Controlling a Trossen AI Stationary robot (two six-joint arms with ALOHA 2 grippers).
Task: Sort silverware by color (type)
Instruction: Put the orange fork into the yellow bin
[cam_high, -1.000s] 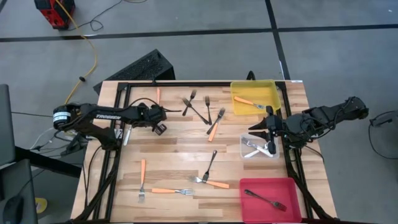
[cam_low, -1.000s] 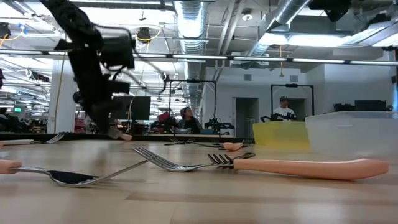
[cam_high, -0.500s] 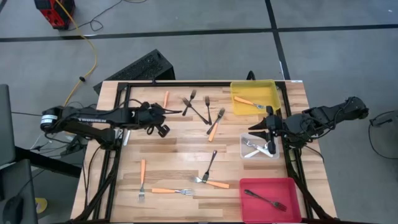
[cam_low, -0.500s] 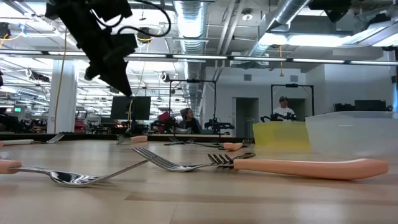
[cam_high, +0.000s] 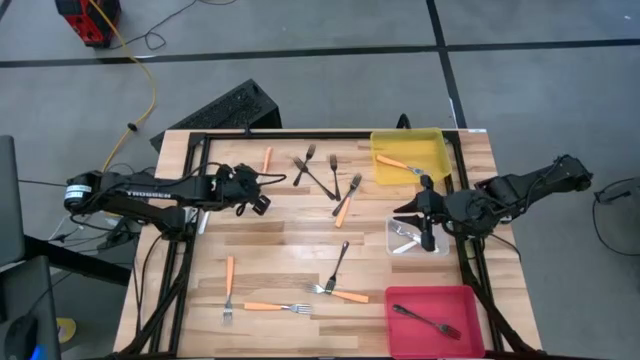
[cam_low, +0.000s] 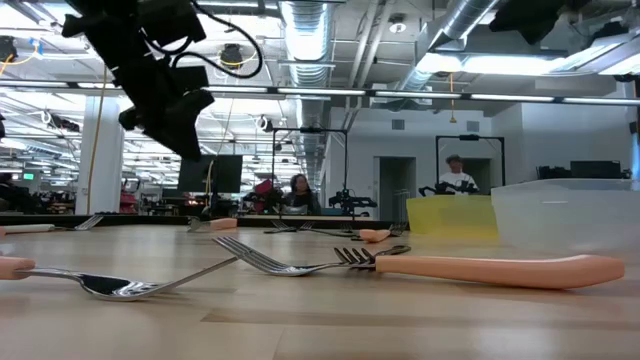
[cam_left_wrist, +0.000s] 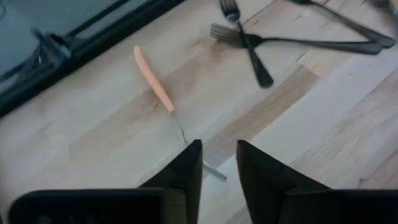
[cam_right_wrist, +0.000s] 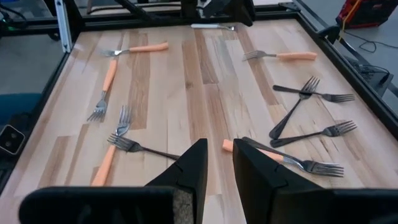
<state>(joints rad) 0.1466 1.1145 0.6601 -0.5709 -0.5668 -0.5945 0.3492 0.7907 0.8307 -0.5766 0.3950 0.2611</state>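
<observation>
My left gripper (cam_high: 260, 203) (cam_low: 190, 145) hangs above the table's far left part, slightly open and holding nothing. Just beyond its fingertips (cam_left_wrist: 217, 168) an orange-handled fork (cam_left_wrist: 155, 87) (cam_high: 267, 157) lies flat on the wood, tines toward the gripper. My right gripper (cam_high: 405, 212) (cam_right_wrist: 221, 168) hovers over the clear bin (cam_high: 392, 243), its fingers a little apart with nothing between them. Several more forks lie loose: dark ones (cam_high: 318, 172) crossed at the far middle, and orange-handled ones (cam_high: 347, 200) (cam_high: 272, 307).
A yellow bin (cam_high: 378, 165) at the far right holds an orange fork. The clear bin holds pale forks (cam_high: 405, 238). A red bin (cam_high: 400, 325) at the near right holds a dark fork (cam_high: 425, 320). A black frame (cam_high: 190, 190) edges the table.
My left gripper has risen from table height to well above the wood. The orange-handled fork at the far left has slid a little toward the right and tilted, then stayed flat on the table.
</observation>
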